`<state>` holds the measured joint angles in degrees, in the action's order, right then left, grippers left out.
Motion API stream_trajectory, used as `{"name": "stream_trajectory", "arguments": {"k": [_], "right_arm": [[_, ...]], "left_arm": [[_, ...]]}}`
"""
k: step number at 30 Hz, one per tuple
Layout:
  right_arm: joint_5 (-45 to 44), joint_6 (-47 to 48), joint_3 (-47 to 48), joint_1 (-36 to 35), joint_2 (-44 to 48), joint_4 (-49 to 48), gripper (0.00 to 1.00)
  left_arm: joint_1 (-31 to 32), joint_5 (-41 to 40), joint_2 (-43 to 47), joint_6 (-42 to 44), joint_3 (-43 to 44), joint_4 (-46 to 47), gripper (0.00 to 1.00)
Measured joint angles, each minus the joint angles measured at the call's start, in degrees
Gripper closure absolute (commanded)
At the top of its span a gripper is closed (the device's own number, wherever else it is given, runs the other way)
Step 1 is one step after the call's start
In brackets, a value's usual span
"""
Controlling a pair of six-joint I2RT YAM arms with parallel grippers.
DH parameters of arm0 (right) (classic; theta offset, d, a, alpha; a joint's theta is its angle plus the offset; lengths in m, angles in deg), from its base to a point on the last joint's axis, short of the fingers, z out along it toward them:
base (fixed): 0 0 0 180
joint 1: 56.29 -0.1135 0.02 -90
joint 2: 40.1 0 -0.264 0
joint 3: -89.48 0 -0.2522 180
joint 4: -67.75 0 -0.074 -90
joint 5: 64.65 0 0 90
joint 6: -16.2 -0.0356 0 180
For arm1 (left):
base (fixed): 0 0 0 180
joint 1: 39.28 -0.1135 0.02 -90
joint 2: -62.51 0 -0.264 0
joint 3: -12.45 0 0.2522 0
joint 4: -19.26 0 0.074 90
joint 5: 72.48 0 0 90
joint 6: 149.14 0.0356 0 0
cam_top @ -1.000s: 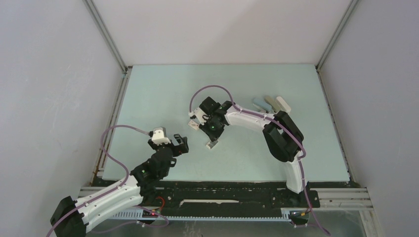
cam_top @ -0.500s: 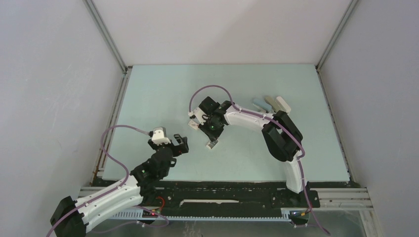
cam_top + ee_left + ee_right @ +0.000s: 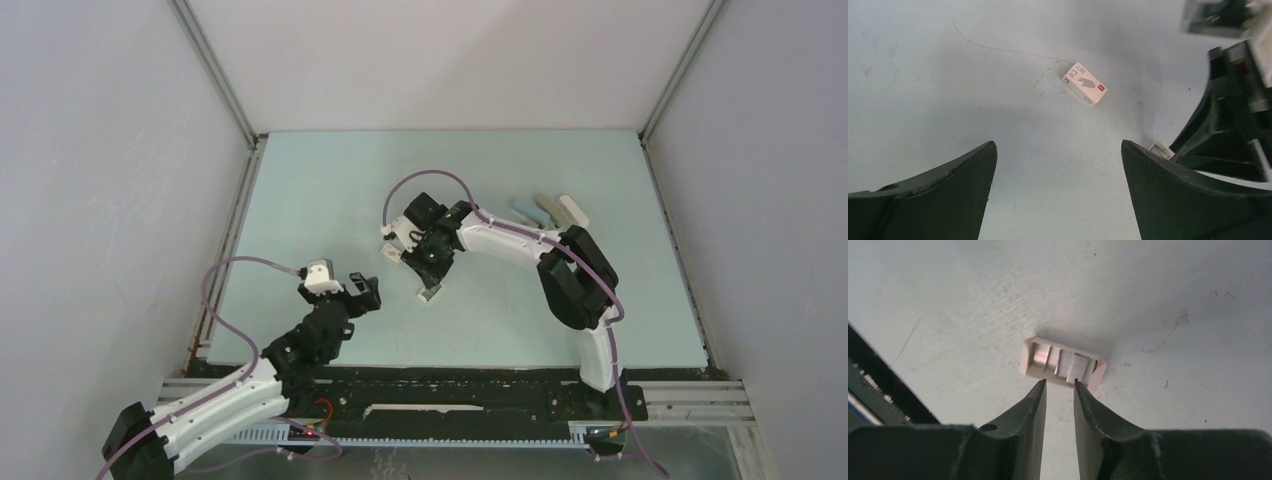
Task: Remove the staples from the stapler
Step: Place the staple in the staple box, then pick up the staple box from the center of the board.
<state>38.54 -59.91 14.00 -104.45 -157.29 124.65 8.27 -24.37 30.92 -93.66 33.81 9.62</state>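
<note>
The light-blue stapler (image 3: 545, 209) lies fanned open at the back right of the mat, its blue, grey and white arms spread apart. No gripper is near it. My right gripper (image 3: 429, 277) points down at a small open box tray (image 3: 1027, 363) that holds grey metallic staples (image 3: 1077, 366). In the right wrist view the gripper (image 3: 1058, 382) has its fingers a narrow gap apart with nothing between them, and their tips are at the tray's near edge. My left gripper (image 3: 1058, 147) is wide open and empty, low over the bare mat left of the tray (image 3: 1160, 149).
A small white box with a red mark (image 3: 1084, 91) lies on the mat beyond my left gripper, and shows in the top view (image 3: 392, 251) just left of the right wrist. Grey walls enclose the mat (image 3: 330, 190) on three sides.
The right arm's elbow has shifted slightly. Both grippers, the tray and the stapler stay where they were.
</note>
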Motion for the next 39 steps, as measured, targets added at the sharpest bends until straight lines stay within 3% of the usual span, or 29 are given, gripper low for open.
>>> {"name": "stream_trajectory", "arguments": {"k": [14,26,31,39], "right_arm": [[16.65,8.66,-1.6,4.9,16.59,4.52,0.61],[34.25,9.42,-13.0,21.33,29.35,1.84,0.6],[39.3,8.81,-16.83,24.41,35.28,-1.4,0.6],[43.34,7.34,-20.68,26.88,37.83,-5.14,0.6]], "left_arm": [[-0.09,5.16,14.38,0.0,-6.95,4.68,0.0],[-4.13,14.12,5.95,-1.92,-6.86,11.8,0.0],[-10.05,20.41,2.27,-3.19,-6.56,12.79,0.0],[-27.34,36.37,-4.96,-5.57,-2.38,16.35,0.05]]}}
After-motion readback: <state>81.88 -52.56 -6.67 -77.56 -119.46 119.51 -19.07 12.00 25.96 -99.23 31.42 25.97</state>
